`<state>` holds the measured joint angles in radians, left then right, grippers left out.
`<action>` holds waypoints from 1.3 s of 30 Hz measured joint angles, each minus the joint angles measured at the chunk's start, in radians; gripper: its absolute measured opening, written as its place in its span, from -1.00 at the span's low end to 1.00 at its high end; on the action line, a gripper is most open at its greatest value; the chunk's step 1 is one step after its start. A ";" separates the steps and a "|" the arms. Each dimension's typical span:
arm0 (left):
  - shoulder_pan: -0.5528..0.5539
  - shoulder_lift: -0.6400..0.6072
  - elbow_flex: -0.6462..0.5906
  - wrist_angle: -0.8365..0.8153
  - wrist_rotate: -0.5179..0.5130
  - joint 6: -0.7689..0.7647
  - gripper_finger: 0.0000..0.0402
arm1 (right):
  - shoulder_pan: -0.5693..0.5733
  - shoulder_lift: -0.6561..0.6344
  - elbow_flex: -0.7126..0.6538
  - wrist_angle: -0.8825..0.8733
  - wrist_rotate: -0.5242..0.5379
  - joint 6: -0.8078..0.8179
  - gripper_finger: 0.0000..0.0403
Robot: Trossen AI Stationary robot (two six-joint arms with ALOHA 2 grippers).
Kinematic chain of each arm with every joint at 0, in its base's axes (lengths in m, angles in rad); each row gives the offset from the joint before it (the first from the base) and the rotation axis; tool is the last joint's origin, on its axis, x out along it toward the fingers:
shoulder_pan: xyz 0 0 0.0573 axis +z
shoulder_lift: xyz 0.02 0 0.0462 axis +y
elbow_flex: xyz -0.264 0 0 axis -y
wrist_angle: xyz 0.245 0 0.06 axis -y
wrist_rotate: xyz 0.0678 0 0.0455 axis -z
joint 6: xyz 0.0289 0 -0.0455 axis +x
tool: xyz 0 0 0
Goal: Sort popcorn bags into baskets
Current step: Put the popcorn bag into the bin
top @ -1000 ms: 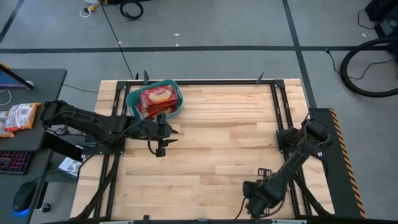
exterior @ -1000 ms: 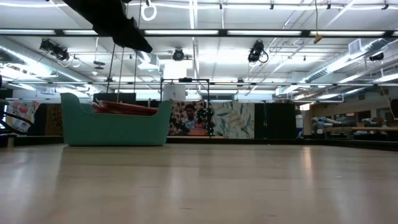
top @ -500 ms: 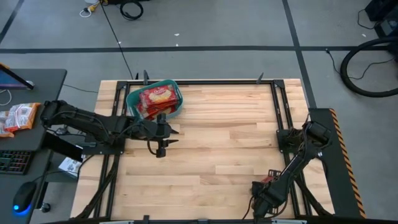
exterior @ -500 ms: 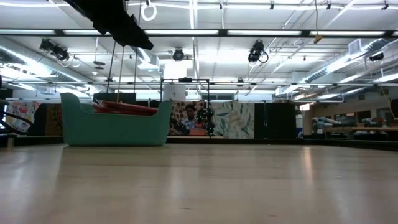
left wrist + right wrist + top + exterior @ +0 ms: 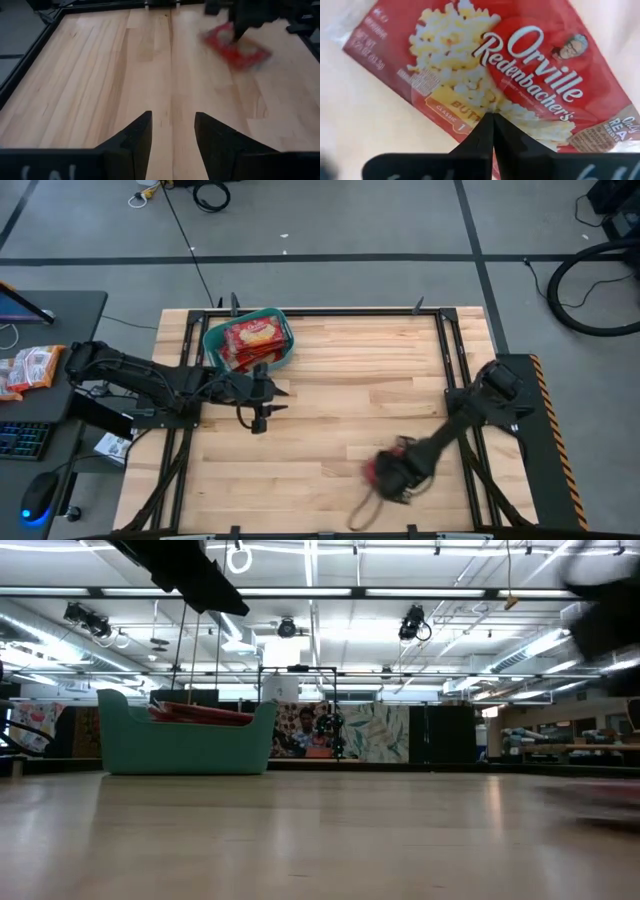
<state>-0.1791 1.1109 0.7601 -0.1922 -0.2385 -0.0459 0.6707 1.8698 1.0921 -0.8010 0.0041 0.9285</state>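
Observation:
A red popcorn bag (image 5: pixel 485 65) with a cream label sits under my right gripper (image 5: pixel 492 116), which is shut and points down over the table's near middle-right (image 5: pixel 392 470). The left wrist view shows the same bag (image 5: pixel 235 46), blurred, below that gripper. The teal basket (image 5: pixel 212 340) stands at the far left with red bags (image 5: pixel 252 338) lying in it; the low view shows the basket (image 5: pixel 185 745) too. My left gripper (image 5: pixel 172 132) hangs open over bare wood just in front of the basket (image 5: pixel 262 408). My right gripper comes at the popcorn bag from above, pointing down. Its two fingertips meet on the printed face (image 5: pixel 492 107), near the middle of the bag. The fingers hide whether wrapper is pinched between them. The bag lies flat below the fingers, just above or on the wood.
A black frame (image 5: pixel 440 360) runs around the wooden table top. Off the table on the left, a dark desk carries more packets (image 5: pixel 30 367), a keyboard and a mouse. Bare wood (image 5: pixel 360 380) lies between the two arms.
My right gripper has swept from the table's near right corner toward the left and in toward the middle and has sunk lower. The red bag has come along under it, blurred by the motion. My left arm has kept still.

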 joint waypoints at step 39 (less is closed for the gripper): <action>-0.089 0.363 0.000 0.249 0.007 -0.079 -0.24 | -0.096 0.011 0.014 0.218 0.600 -0.879 -0.08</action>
<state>-0.2681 1.4742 0.7597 0.0567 -0.2317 -0.1250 0.5743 1.8812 1.1060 -0.5831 0.6040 0.0492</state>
